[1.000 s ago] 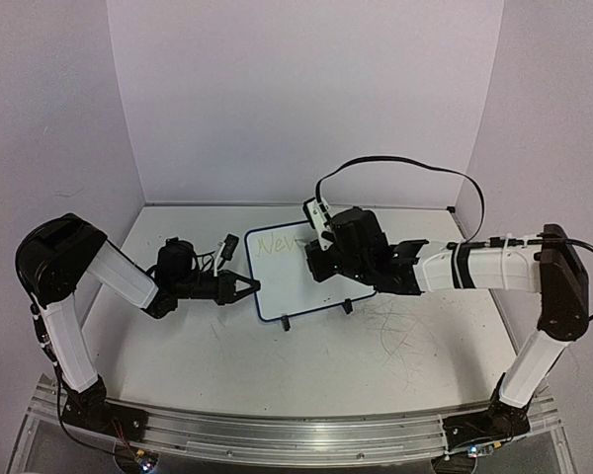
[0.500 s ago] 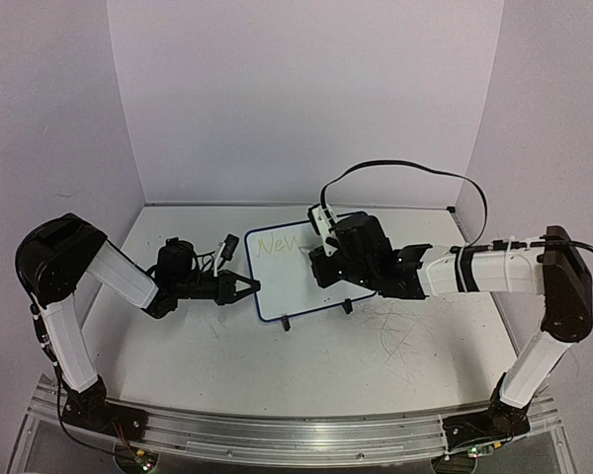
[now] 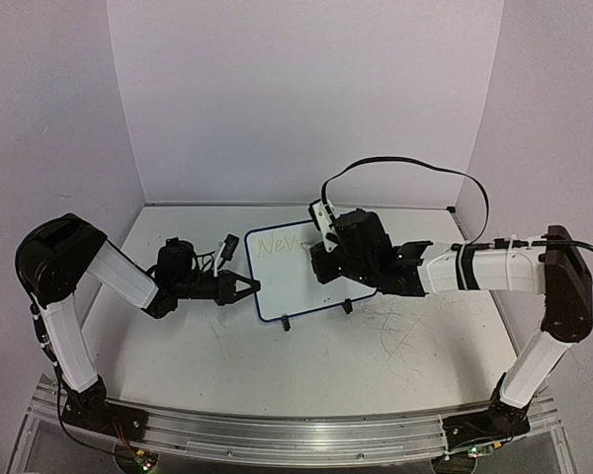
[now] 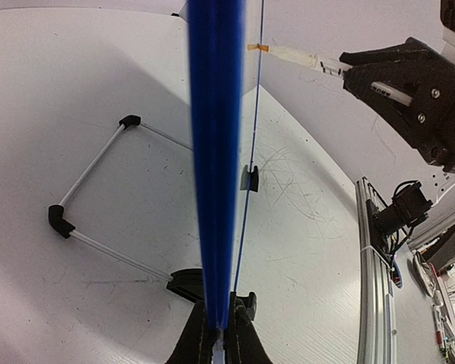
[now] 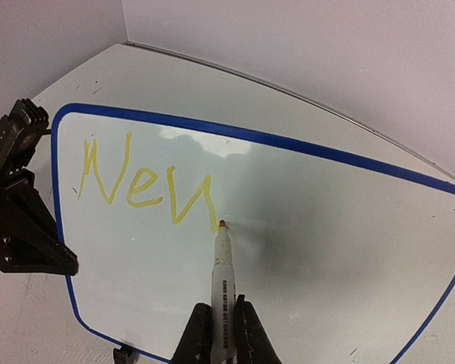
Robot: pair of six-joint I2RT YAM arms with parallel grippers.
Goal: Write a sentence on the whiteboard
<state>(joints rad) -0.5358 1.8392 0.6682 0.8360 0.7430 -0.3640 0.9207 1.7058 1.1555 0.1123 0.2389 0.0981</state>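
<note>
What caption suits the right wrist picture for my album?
Shut right gripper presses a white marker to the small blue-framed whiteboard, at the end of pale yellow lettering.

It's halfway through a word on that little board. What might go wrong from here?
The left end effector pinches the whiteboard only at its blue frame edge, so the marker pressing on it might push the board askew and bend the strokes. The right end effector grips the marker far from its tip; it may pivot or slip. The yellow lettering is pale on white and might be hard to read.
</note>
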